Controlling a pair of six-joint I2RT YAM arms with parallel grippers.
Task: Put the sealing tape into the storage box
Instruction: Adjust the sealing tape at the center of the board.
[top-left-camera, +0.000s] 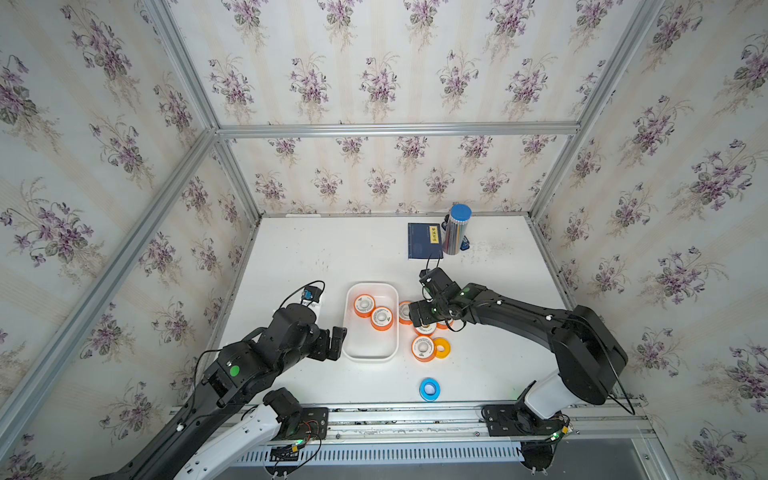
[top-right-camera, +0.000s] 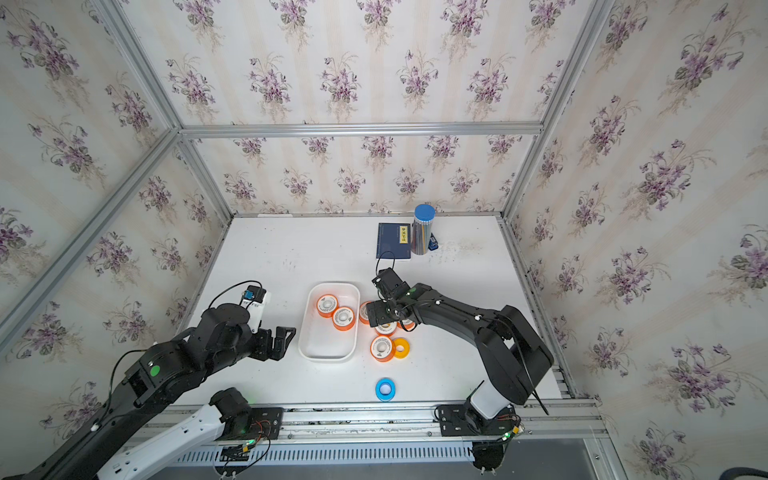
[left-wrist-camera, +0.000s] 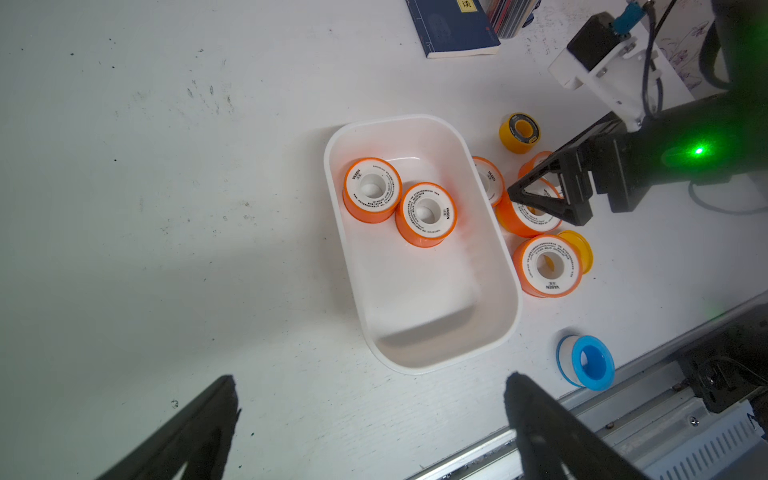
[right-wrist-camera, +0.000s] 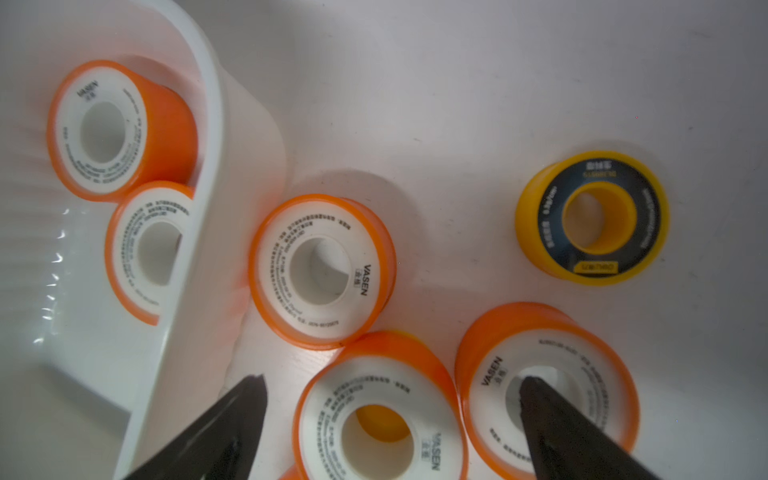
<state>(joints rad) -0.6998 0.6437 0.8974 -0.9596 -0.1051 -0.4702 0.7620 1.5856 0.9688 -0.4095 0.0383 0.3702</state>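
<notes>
White table (top-left-camera: 332, 249), scuffed with dark specks (left-wrist-camera: 208, 97). At its far edge, right of centre in both top views: a flat dark blue booklet (top-left-camera: 422, 243), closed, with a yellow label (top-left-camera: 434, 235) near its right edge. Tall silvery striped cylinder (top-left-camera: 454, 237) upright just beside that edge, blue cap (top-left-camera: 460, 212) on top; contact with the booklet unclear. Small blue item (top-left-camera: 465, 243) at the cylinder's foot, too small to identify. Walls (top-left-camera: 374, 62) papered with purple flower sprigs. Aluminium frame bars (top-left-camera: 395, 129) at the corners. Metal rail (top-left-camera: 415, 424) along the near edge, slotted strip (top-left-camera: 395, 455) nearer still.
</notes>
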